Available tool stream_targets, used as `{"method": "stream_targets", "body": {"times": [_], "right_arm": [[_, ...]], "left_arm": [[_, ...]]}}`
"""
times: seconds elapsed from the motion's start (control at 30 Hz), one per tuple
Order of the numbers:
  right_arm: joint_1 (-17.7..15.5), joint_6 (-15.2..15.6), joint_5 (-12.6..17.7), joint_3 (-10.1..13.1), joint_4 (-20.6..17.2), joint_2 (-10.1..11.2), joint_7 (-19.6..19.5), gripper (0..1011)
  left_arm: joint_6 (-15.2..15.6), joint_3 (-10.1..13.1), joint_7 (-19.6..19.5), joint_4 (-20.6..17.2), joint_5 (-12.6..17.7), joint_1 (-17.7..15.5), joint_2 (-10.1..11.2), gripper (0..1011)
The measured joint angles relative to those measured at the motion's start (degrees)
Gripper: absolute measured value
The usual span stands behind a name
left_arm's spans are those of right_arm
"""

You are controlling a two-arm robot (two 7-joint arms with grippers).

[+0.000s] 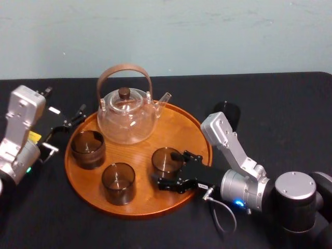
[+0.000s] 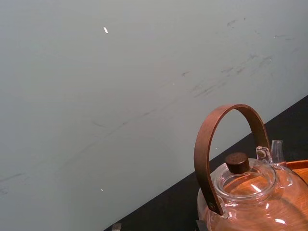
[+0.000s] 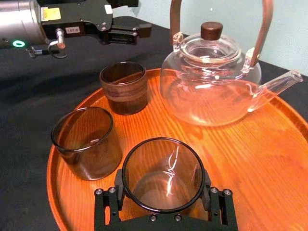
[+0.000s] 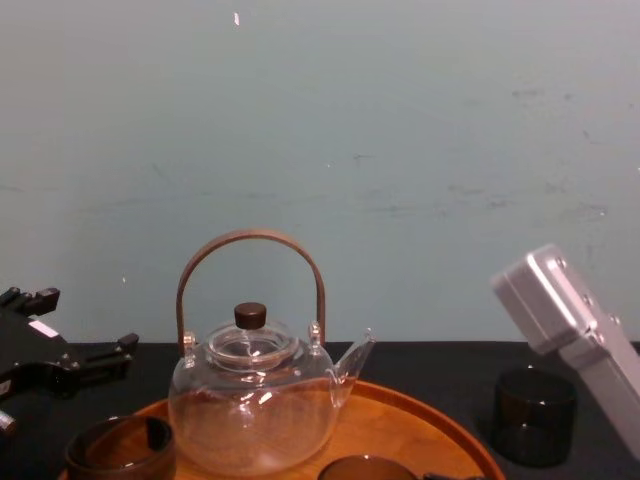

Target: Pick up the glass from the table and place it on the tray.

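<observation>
Brown-tinted clear glass (image 3: 161, 175): short, straight-sided, upright, empty. It stands on the tray (image 1: 179, 127) between the fingers of the right gripper (image 1: 167, 168), at the near-right part of the tray floor.

Right gripper: black, reaching in over the tray's near-right rim. It is closed on the glass, one pad against each side of the wall, below the rim of the glass.

Tray: large, round, orange-brown wood with a low raised rim, lying flat under the gripper and spreading to its left and beyond it.

Second glass (image 1: 119, 182): same make, upright on the tray, near the right gripper on its left, apart from the held glass.

Third glass (image 1: 88, 149): upright on the tray, farther left of the gripper and a little beyond it, with a darker band around its wall.

Teapot (image 1: 127, 116): clear, round-bodied, with a brown arched handle and a dark knob on the lid. It stands on the tray beyond the gripper and to its left, spout pointing to the robot's right.

Fourth glass (image 1: 226, 111): dark, upright, off the tray on the tabletop (image 1: 290, 114), beyond the gripper and to its right, behind the right arm.

Left gripper (image 1: 75, 116): black, well apart from the right gripper, across the tray, just beside its far-left rim. It is open.

Tabletop: black cloth.

Wall (image 4: 400, 150): pale green, behind the tabletop.
</observation>
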Motion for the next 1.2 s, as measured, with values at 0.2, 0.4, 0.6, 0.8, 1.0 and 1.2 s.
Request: {"method": "stream_targets", "body": {"times": [0.2, 0.4, 0.6, 0.8, 1.0, 1.2], "right_arm": [[0.07, 0.06, 0.07, -0.10, 0.06, 0.07, 0.16, 904], [0.07, 0.06, 0.11, -0.04, 0.04, 0.05, 0.10, 904], [0.06, 0.06, 0.11, 0.00, 0.01, 0.04, 0.03, 904], [0.04, 0.04, 0.11, 0.03, -0.02, 0.04, 0.00, 992], [0.01, 0.04, 0.11, 0.06, -0.05, 0.04, -0.04, 1002], [-0.56, -0.39, 0.73, 0.46, -1.09, 0.68, 0.05, 1003]], "left_arm": [[0.00, 0.00, 0.00, 0.00, 0.00, 0.00, 0.00, 1001], [0.00, 0.00, 0.00, 0.00, 0.00, 0.00, 0.00, 1001], [0.00, 0.00, 0.00, 0.00, 0.00, 0.00, 0.00, 1001], [0.00, 0.00, 0.00, 0.00, 0.00, 0.00, 0.00, 1002], [0.00, 0.00, 0.00, 0.00, 0.00, 0.00, 0.00, 1001], [0.00, 0.00, 0.00, 0.00, 0.00, 0.00, 0.00, 1001]]}}
